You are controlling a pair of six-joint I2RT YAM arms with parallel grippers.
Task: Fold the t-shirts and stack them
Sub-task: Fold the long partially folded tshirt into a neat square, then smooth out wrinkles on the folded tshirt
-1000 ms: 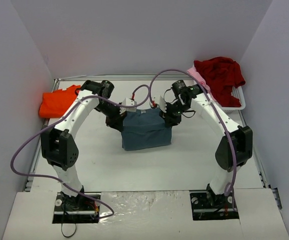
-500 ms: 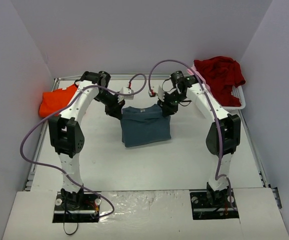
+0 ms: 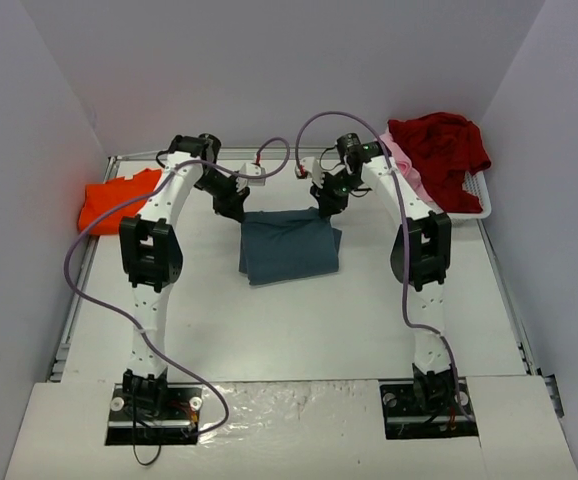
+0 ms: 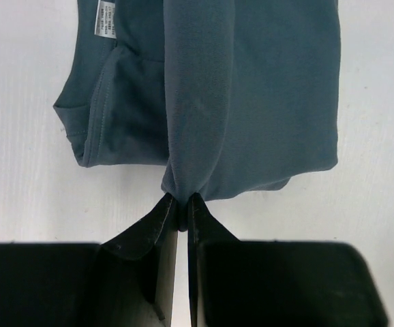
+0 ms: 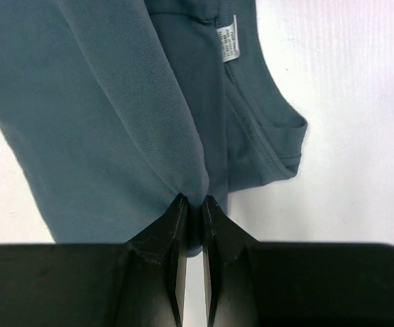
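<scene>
The slate blue-grey t-shirt (image 3: 289, 252) is lying folded on the table (image 3: 369, 310), pretty much dead centre and a touch toward 12 o'clock. Its far edge is pinched at both corners. The left gripper (image 3: 232, 204) has the 11 o'clock corner and the right gripper (image 3: 326, 199) has the 1 o'clock one, each with its jaws squeezed nearly together on a bunched fold of cloth. The neck label (image 4: 103, 20) shows in the wrist views. The orange t-shirt (image 3: 114, 203) sits crumpled out around 9-10 o'clock. The dark red t-shirt (image 3: 439, 145) is heaped on the white basket (image 3: 474, 207) at 2 o'clock, with the pale pink t-shirt (image 3: 397, 152) poking out beside it.
</scene>
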